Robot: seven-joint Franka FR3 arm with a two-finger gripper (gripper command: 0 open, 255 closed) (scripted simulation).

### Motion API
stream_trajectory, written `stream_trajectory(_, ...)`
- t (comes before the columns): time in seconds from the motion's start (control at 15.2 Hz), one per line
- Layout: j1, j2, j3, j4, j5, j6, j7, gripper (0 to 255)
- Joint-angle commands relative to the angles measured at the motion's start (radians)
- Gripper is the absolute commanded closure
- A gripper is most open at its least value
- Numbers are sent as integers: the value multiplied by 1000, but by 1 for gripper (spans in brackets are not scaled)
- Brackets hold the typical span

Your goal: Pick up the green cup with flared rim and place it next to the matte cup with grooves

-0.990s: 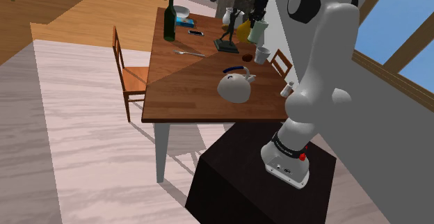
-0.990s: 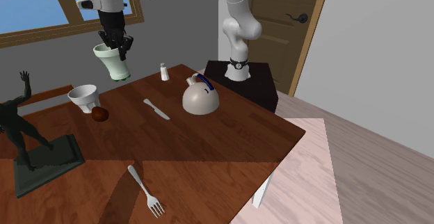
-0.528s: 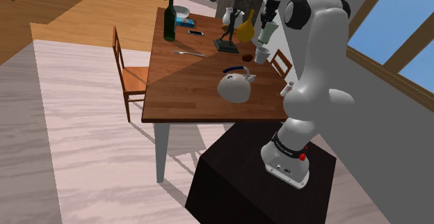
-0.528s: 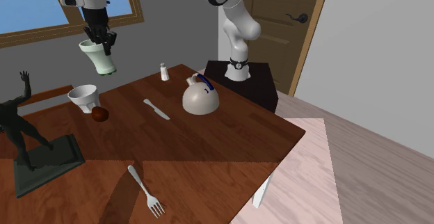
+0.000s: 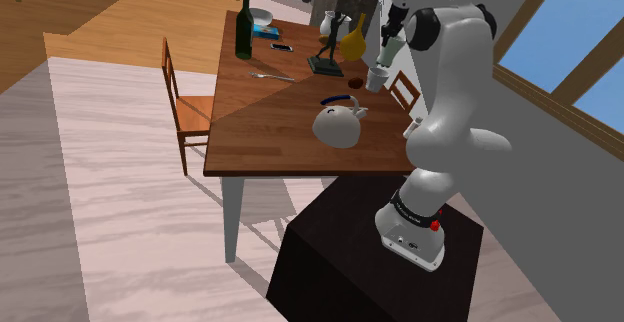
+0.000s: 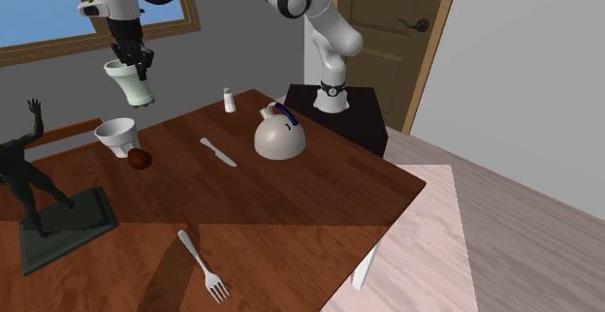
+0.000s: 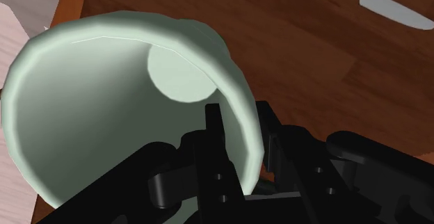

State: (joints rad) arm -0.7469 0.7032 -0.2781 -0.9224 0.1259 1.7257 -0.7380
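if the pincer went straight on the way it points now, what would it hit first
The pincer, clasping the pale green cup, would probably meet the bare table beside the white cup; depth unclear.

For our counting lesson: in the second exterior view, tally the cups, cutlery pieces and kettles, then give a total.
Cups: 2, the pale green cup in the gripper and the white cup on the table.
Cutlery: 2, a knife and a fork.
Kettles: 1, the kettle.
Total: 5.
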Motion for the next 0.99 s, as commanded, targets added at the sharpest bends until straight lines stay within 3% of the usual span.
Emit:
stream_trajectory(0.0, 6, -12, -1, -46, -2, 34, -1, 255)
stream_trajectory(0.92, 29, -26, 1, -260, -1, 232, -4, 255)
